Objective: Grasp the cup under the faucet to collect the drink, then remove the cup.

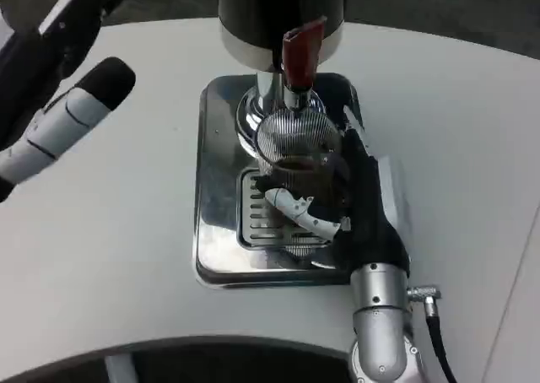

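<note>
Right robot hand (354, 206) wraps the ribbed glass cup (297, 151), part-filled with dark drink, directly under the red-handled faucet (299, 50) over the drip tray (221, 231), while left robot hand (63, 117) hovers empty, well apart.

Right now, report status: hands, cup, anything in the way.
Right hand grips ribbed clear glass cup, dark drink inside. Cup sits on the steel drip tray, under red-handled faucet. Left hand clear, upper left, holding nothing.

cup under faucet, on drip tray, mid table
cup (297, 155) on grate of tray (221, 231), below faucet (301, 50); right hand (350, 206) around cup's right side; left hand (63, 121) well apart, far left.
</note>
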`<action>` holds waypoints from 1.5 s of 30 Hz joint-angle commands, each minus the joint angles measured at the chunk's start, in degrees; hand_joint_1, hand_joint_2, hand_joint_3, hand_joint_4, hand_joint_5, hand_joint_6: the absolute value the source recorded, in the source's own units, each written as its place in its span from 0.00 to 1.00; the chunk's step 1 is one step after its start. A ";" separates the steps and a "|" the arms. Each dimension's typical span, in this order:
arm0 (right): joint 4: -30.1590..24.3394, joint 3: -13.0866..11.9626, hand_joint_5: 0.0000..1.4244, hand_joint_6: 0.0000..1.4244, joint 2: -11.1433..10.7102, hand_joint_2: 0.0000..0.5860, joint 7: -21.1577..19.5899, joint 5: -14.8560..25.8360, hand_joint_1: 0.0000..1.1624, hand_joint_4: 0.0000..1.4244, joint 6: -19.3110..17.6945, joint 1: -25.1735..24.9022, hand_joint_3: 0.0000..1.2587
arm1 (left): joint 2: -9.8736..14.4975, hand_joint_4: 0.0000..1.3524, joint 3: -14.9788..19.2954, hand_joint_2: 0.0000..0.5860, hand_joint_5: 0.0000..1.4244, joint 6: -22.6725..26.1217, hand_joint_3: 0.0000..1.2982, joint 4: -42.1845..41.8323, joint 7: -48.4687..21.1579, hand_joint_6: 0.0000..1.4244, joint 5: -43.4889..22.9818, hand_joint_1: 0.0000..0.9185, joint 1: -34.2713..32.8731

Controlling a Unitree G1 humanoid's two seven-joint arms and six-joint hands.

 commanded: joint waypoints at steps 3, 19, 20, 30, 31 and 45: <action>4.23 -0.30 0.42 0.55 1.90 0.31 -2.60 0.71 0.87 0.39 -1.06 -1.48 0.30 | 1.00 0.00 1.72 0.32 0.04 1.88 0.00 -2.63 0.72 0.01 -1.05 0.00 3.17; 1.63 1.30 0.66 0.88 2.47 0.14 -10.71 -1.61 0.97 0.59 -2.71 -0.71 0.54 | 1.29 0.00 1.74 0.32 0.04 3.05 0.00 -3.89 -0.24 0.01 -1.34 0.00 5.25; 0.52 1.82 0.66 0.88 2.26 0.14 -10.90 -2.44 0.97 0.60 -2.39 -0.37 0.54 | 1.27 0.00 1.69 0.32 0.04 3.06 0.00 -3.98 -0.25 0.01 -1.25 0.00 5.55; -5.95 4.31 0.67 0.90 1.45 0.13 -9.49 -5.24 0.97 0.61 -0.37 3.32 0.55 | 1.67 0.00 -0.48 0.33 0.02 3.26 0.00 -5.66 -1.26 0.00 0.59 0.00 10.84; -6.62 4.38 0.67 0.90 1.47 0.13 -9.24 -5.21 0.97 0.62 -0.21 3.82 0.55 | 1.70 0.00 -0.79 0.33 0.02 3.24 0.00 -5.68 -1.36 0.00 0.91 0.00 11.33; -17.53 4.63 0.68 0.92 0.60 0.13 -4.75 -6.29 0.97 0.63 2.61 10.79 0.55 | 9.60 0.00 -6.60 0.25 0.00 4.21 0.00 -10.59 -4.13 0.00 17.69 0.00 17.26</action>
